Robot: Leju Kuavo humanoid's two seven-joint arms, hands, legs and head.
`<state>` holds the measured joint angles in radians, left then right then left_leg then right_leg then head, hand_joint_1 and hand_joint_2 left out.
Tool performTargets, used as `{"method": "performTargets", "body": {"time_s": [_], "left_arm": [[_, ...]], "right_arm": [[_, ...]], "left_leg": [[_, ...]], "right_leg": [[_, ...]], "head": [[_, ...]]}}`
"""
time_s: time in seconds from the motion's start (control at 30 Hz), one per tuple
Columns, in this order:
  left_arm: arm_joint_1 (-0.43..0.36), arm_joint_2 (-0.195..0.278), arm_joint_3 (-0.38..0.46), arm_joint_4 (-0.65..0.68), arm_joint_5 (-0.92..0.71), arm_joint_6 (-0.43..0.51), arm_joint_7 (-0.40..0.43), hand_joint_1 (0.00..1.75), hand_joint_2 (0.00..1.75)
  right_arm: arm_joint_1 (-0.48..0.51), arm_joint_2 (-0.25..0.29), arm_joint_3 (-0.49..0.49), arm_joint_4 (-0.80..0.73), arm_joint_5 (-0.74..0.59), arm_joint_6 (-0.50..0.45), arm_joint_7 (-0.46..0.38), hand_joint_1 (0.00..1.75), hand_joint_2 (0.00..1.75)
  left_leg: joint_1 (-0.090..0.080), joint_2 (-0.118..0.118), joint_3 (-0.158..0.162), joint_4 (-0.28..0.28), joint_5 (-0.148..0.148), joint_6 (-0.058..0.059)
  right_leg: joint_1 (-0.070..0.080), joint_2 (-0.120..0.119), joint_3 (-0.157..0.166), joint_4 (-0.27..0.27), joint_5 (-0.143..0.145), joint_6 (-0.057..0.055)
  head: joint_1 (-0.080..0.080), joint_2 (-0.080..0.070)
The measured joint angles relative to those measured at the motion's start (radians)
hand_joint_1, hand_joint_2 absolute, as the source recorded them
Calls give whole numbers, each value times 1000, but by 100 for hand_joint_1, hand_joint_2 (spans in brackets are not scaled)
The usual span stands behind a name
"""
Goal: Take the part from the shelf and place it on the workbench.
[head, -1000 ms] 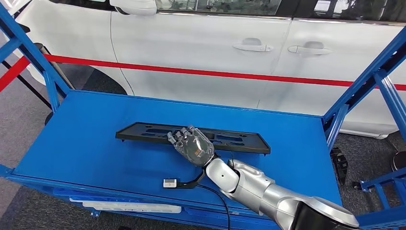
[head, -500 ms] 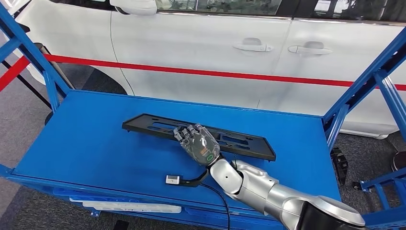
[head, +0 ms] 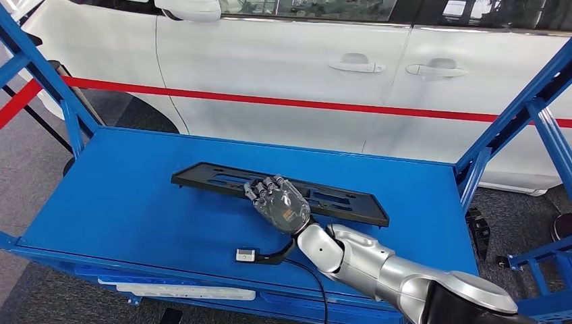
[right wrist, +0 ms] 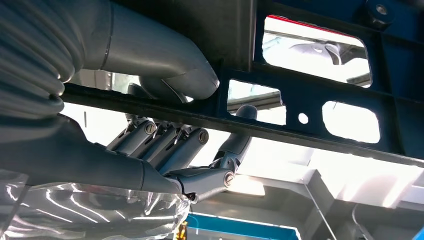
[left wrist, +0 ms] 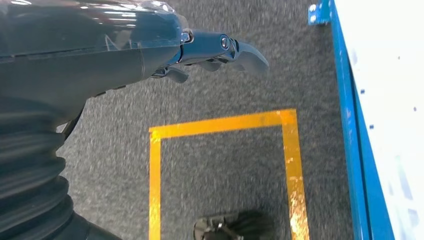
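1. We see the part (head: 222, 178), a long, flat black plastic panel with slotted cut-outs, lying lengthwise over the middle of a blue shelf surface (head: 121, 196); its left end sits farther back than its right end.
2. Our right hand (head: 278, 204) grasps the part at its near long edge, about midway along. Its fingers (head: 260, 187) curl over the top of the panel.
3. In the right wrist view, the thick grey thumb (right wrist: 170, 75) presses one face of the part (right wrist: 310, 95) while the darker fingers (right wrist: 165, 145) wrap the opposite face, so the edge is clamped between them.
4. The silver right arm (head: 364, 263) reaches in from the lower right, over the front of the shelf.
5. A small grey camera with a black cable is fixed to our right wrist by a black bracket.
6. Our left hand (left wrist: 150, 55) hangs over grey carpet (left wrist: 220, 75); its fingers (left wrist: 240, 47) are extended and hold nothing.
7. Yellow floor tape (left wrist: 225, 122) forms a rectangle outline on that carpet, beside a blue frame edge (left wrist: 350, 125).
8. Blue shelf posts (head: 533, 101) rise at both sides.
9. Behind the shelf stands a white car (head: 290, 67) with a red tape strung in front of its doors.
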<state>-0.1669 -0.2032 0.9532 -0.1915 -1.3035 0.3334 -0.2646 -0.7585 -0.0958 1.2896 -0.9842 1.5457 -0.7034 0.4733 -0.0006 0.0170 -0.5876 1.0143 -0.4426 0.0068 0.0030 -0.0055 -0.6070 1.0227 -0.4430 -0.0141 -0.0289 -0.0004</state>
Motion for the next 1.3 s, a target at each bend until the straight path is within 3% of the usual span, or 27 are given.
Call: {"method": "performTargets", "body": {"time_s": [0.47, 0.9, 1.07, 1.3], "left_arm": [[6, 1, 4, 0, 33, -131, 52, 0, 175], [11, 7, 4, 0, 40, -83, 41, 0, 175], [12, 10, 4, 0, 32, -80, 47, 0, 175], [17, 12, 3, 0, 16, -85, 47, 0, 175]], "right_arm": [[-188, -34, -64, -41, 0, 66, -99, 175, 175], [-219, -52, -99, -83, 0, 38, -179, 175, 175], [-219, -53, -100, -83, 0, 35, -172, 175, 175], [-219, -58, -76, -88, 0, 35, -88, 175, 175]], "left_leg": [[0, 0, -1, 1, 1, 1], [0, 0, -1, 1, 1, 1], [-3, 0, -2, 3, -1, 2], [-9, 0, -5, 9, -3, 12]], "right_leg": [[0, 0, 0, 0, 1, 1], [0, 0, -1, 0, 1, 1], [-2, 0, -1, -1, 2, 3], [-7, 0, -1, -1, 4, 12]], "head": [[0, 0], [0, 0], [0, 0], [0, 0]]}}
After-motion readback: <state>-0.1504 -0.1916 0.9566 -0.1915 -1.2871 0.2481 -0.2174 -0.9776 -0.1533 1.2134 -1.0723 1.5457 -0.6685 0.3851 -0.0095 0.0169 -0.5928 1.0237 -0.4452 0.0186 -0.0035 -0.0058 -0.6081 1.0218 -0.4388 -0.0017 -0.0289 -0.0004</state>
